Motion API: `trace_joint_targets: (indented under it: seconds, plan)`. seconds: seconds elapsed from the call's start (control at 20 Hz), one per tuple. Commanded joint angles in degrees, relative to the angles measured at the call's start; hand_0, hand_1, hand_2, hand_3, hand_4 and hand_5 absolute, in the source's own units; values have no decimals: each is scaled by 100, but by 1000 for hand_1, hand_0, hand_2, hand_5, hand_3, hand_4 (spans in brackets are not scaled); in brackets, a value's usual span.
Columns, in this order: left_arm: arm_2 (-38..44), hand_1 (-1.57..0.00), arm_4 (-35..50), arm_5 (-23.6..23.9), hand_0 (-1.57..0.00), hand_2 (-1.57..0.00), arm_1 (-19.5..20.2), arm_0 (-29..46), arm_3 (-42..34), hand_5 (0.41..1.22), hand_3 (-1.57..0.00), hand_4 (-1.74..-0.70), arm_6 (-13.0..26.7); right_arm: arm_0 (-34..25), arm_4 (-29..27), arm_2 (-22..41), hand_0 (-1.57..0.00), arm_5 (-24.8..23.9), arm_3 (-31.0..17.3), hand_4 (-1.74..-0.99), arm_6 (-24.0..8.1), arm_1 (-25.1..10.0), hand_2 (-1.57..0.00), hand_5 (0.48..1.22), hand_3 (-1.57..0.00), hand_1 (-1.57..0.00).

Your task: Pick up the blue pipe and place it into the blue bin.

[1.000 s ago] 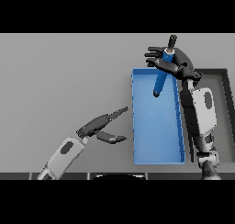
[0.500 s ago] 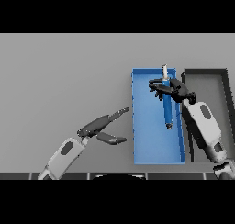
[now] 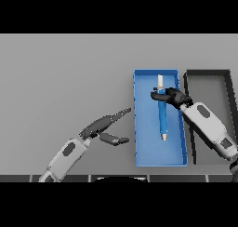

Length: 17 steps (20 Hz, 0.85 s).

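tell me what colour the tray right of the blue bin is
Dark grey, nearly black: the rectangular dark tray beside the blue bin, seen in the head view.

**Where my arms and hands are**

My right arm comes in from the lower right edge and slants up toward the middle. My right hand (image 3: 171,96) sits at its end with the fingers curled inward, pointing left. My left arm rises from the lower edge on the left, angled up and right. My left hand (image 3: 103,127) is flat, fingers straight and stretched forward, thumb spread out below them.

Bare grey table (image 3: 65,72), workbench-like
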State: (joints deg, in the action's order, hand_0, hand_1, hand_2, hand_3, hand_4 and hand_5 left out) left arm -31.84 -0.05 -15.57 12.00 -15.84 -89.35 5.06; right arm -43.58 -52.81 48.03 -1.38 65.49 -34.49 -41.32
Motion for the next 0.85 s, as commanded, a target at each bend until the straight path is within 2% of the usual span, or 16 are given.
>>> trace_joint_targets:
  seconds: [0.0,0.1,0.15,0.3,0.35,0.55,0.75,0.8]
  plan:
    - [-33,1,-11,0,1,1,-11,22,-48,450,1,-897,-51,-53,151,62,-139,25,-103,-1131,146,77,-119,857,-95,-124]
    - [0,1,46,-50,1,1,59,43,-88,453,1,-901,-55,-25,317,129,-89,40,-170,-1126,329,69,-76,794,-61,-79]
    - [8,1,36,-31,1,1,53,59,-71,455,1,-905,-85,-12,332,137,-71,5,-281,-1125,353,153,-60,764,-48,-63]
    - [-43,1,2,-11,1,1,-37,71,12,459,1,-914,-47,-39,396,135,-36,-78,-239,-1122,363,92,-30,705,-24,-32]
    - [-16,1,13,2,1,1,-41,54,22,460,1,-914,-25,-29,360,93,-28,-58,-277,-1120,489,128,-24,702,-19,-25]
    - [61,1,113,-72,1,1,32,36,40,466,1,-922,-52,17,321,104,-11,-19,-246,-1132,443,114,-9,675,-7,-10]
    - [57,1,30,-31,1,1,-85,-35,283,469,1,-920,-170,-5,301,71,-9,169,-298,-1129,524,41,-7,678,-6,-8]
    - [75,1,33,-23,1,1,-83,-58,285,468,1,-920,-171,-57,299,52,-9,217,-453,-1129,542,107,-7,677,-6,-8]
